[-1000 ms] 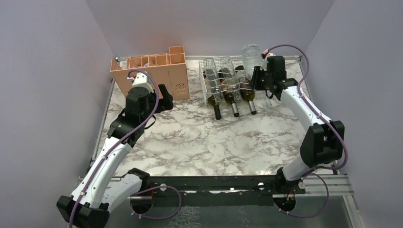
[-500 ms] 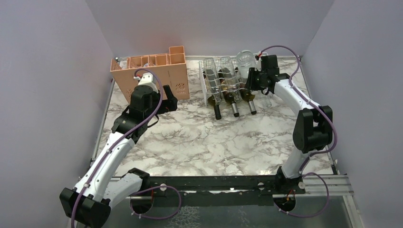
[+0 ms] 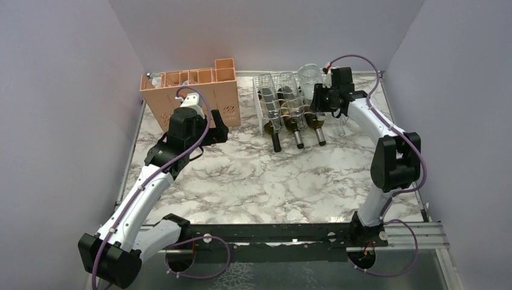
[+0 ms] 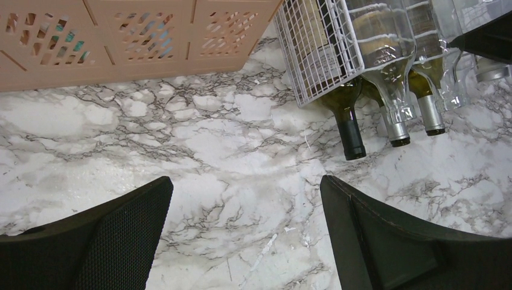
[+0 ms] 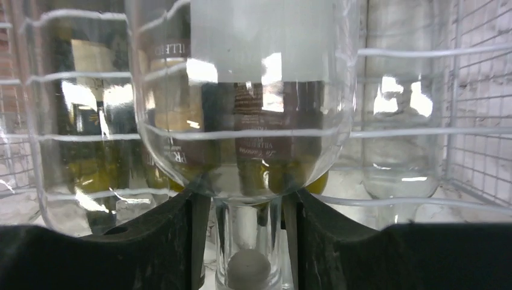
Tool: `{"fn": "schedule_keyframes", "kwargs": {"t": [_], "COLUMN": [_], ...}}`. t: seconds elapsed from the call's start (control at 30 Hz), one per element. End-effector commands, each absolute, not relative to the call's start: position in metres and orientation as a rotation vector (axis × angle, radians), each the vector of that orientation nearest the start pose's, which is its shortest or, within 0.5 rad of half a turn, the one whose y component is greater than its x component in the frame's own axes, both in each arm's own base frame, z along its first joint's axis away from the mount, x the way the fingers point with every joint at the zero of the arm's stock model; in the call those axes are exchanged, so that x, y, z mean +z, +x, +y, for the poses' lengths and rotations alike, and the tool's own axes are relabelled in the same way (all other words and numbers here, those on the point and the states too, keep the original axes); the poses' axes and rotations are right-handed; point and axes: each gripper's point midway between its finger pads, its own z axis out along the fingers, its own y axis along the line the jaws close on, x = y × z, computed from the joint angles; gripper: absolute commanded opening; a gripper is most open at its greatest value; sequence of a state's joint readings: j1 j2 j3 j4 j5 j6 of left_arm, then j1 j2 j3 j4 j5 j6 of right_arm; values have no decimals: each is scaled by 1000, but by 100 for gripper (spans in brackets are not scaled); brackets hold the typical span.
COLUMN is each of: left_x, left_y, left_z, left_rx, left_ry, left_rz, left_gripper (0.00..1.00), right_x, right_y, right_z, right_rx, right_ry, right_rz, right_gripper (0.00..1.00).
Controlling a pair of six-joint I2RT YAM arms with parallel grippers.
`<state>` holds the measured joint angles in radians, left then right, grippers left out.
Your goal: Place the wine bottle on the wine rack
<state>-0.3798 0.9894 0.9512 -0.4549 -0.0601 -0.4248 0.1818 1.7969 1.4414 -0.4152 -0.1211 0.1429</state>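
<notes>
The clear bottle (image 3: 310, 76) has sunk onto the rack (image 3: 264, 84), right of the middle. My right claw (image 5: 249, 211) straddles its neck; gripping or not, I cannot tell. Released crooked, it could roll off. Left claw (image 4: 246, 181) gapes.

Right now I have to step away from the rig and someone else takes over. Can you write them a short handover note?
Left gripper: open, empty, above the table near the peach crate.
Right gripper: jaws flank the neck of the clear wine bottle; clamped or just loose, cannot tell.
Bottle: right of the middle of the wine rack, beside two clear bottles lying in its top row; whether it is seated is unclear.
Done: bottle brought to the rack.
Left: confirm it rests in a cradle, release, withdraw.
</notes>
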Motion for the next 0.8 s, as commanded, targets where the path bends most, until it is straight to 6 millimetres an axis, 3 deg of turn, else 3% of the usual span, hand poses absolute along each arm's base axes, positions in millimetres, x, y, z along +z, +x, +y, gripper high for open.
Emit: {"fn": "schedule_keyframes", "kwargs": {"t": [0.0,0.23,0.47,0.57,0.77], "left_x": [254,266,292,301,315], "left_y": [300,299,296,294,287], "left_z": [-129,-126,-117,-110,-102], "left_rx": [-465,-443,-402,-371,-345], "left_ry": [-59,-31,-5,-10,-2], "left_rz": [2035,1999,1928,1908,1860], "left_gripper": [99,99,99,99,99], "right_x": [205,212,245,250,231], "right_y": [499,490,465,439,367], "right_z": [114,106,97,93,82], "right_rx": [292,252,240,260,309], "right_ry": [-126,-119,-69,-7,157], "right_rz": [2134,2128,2082,2091,2158], "right_gripper": [53,71,86,90,91]}}
